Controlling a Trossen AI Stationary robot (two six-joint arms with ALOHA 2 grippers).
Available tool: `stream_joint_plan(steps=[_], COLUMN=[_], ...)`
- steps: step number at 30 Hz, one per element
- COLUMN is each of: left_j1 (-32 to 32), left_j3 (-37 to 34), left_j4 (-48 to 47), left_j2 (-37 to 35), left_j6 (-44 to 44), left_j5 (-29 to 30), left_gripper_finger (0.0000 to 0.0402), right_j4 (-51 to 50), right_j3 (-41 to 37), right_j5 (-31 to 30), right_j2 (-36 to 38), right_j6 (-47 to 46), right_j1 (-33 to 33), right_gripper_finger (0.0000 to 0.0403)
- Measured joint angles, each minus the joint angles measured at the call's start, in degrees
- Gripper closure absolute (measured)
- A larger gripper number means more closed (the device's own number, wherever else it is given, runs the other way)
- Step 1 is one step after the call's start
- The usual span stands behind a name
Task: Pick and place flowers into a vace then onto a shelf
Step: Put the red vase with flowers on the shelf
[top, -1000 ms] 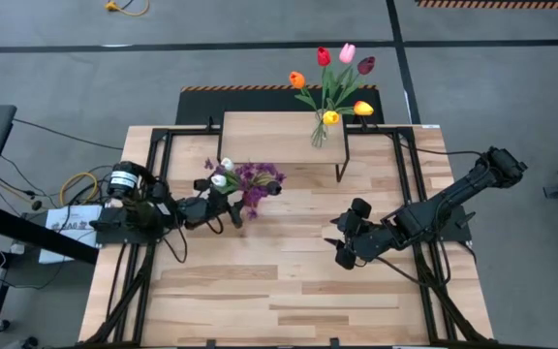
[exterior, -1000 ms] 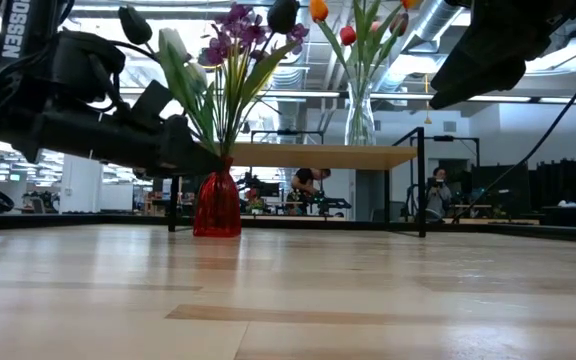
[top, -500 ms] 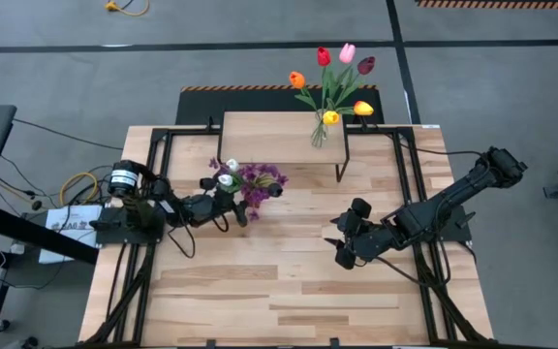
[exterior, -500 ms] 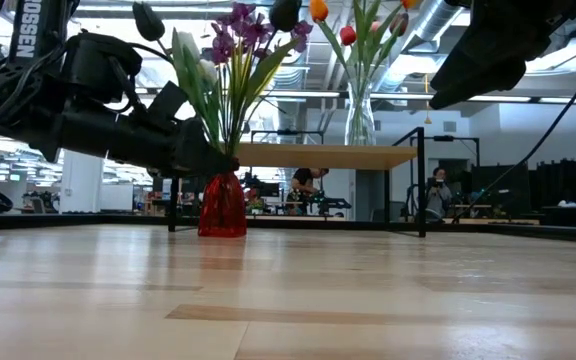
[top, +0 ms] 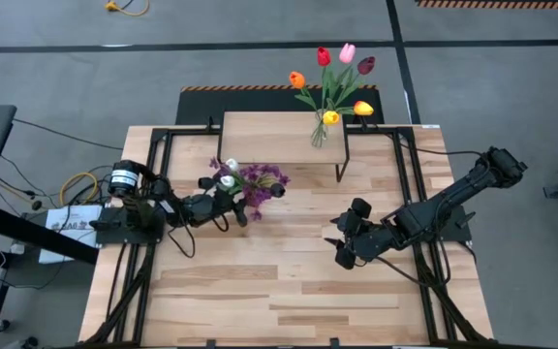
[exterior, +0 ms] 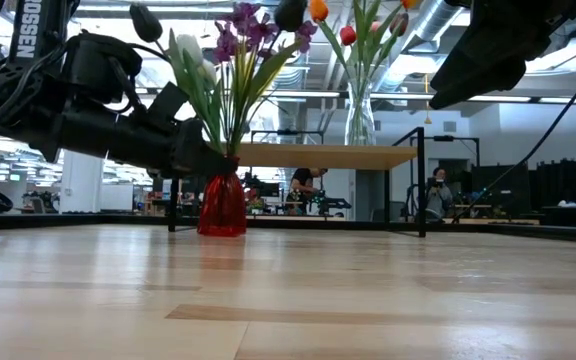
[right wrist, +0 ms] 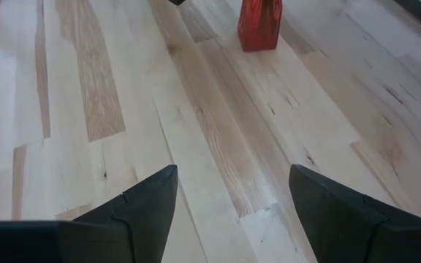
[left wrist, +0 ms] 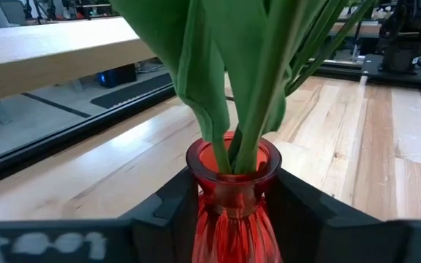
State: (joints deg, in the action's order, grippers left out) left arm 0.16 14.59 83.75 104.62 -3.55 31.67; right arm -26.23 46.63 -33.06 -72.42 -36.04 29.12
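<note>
A red glass vase (exterior: 221,205) stands by its base on the plank table, in front of the shelf (top: 284,136). It holds flowers: a purple sprig (top: 258,179), a white tulip (top: 226,177) and dark-headed tulips on green stems (left wrist: 247,109). My left gripper (top: 233,210) reaches level from the table's left and is shut on the vase's neck. On the shelf stands a clear glass vase (exterior: 359,120) with red, pink, orange and yellow tulips (top: 337,78). My right gripper (top: 342,250) hangs open above the table's right half, with nothing between its fingers (right wrist: 145,204). My left gripper pinches the red vase's narrow neck (left wrist: 209,196), just under the rim, between its two fingers (left wrist: 174,212). The fingers come level from the table's left, one on either side of the neck. The vase stands upright with its base (exterior: 221,232) on the table.
The shelf's black legs (exterior: 422,180) stand on the table's far half, behind the red vase and to either side of it. Bare plank table (top: 260,291) lies toward the near edge. Black frame rails (top: 153,155) run along both sides. People sit in the room behind (exterior: 436,190).
My left gripper has gone a little toward the table's right, up to the red vase's neck. The vase and its flowers have shifted slightly the same way and stay upright.
</note>
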Motion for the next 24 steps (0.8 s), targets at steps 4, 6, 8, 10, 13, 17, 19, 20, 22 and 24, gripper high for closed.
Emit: stream_joint_plan(steps=[4, 6, 8, 10, 13, 17, 19, 20, 22, 24], left_j1=[0.00, -0.02, -0.11, -0.30, -1.14, -3.15, -4.43, -5.07, -6.33, -7.22], left_j3=[0.00, 0.00, 0.00, 0.00, 0.00, 0.00, 0.01, 0.01, 0.02, 0.02], left_j4=[1.53, 2.53, 3.14, 3.38, 3.48, 5.03, 4.74, 4.95, 4.94, 4.44], left_j2=[0.00, 0.00, 0.00, 0.00, 0.00, 0.00, -1.05, -1.97, -4.51, -8.02], left_j6=[-0.07, -0.09, -0.20, -0.67, -1.82, -2.47, -2.47, -2.44, -1.82, -0.34], left_j5=[0.01, 0.01, 0.03, -0.05, -0.53, -1.04, -0.79, -0.41, 0.67, 2.08], left_gripper_finger=[0.0266, 0.0265, 0.0268, 0.0273, 0.0276, 0.0273, 0.0273, 0.0273, 0.0273, 0.0273], right_j4=[0.01, 0.01, 0.01, 0.01, 0.01, 0.01, 0.01, 0.02, 0.01, 0.03], right_j3=[0.00, 0.00, 0.00, 0.00, 0.00, 0.00, 0.00, 0.00, 0.00, 0.00], right_j5=[0.00, 0.00, 0.01, 0.02, 0.02, 0.04, 0.04, 0.07, 0.09, 0.09], right_j2=[0.00, 0.00, 0.00, 0.00, 0.00, 0.00, 0.00, 0.00, 0.00, 0.00], right_j6=[-0.01, -0.03, -0.03, -0.03, -0.03, -0.03, -0.03, -0.03, -0.03, -0.01], right_j1=[0.00, 0.00, 0.00, 0.00, 0.00, 0.00, 0.00, 0.00, 0.00, 0.00], right_gripper_finger=[0.0147, 0.0147, 0.0147, 0.0147, 0.0147, 0.0147, 0.0147, 0.0147, 0.0147, 0.0147])
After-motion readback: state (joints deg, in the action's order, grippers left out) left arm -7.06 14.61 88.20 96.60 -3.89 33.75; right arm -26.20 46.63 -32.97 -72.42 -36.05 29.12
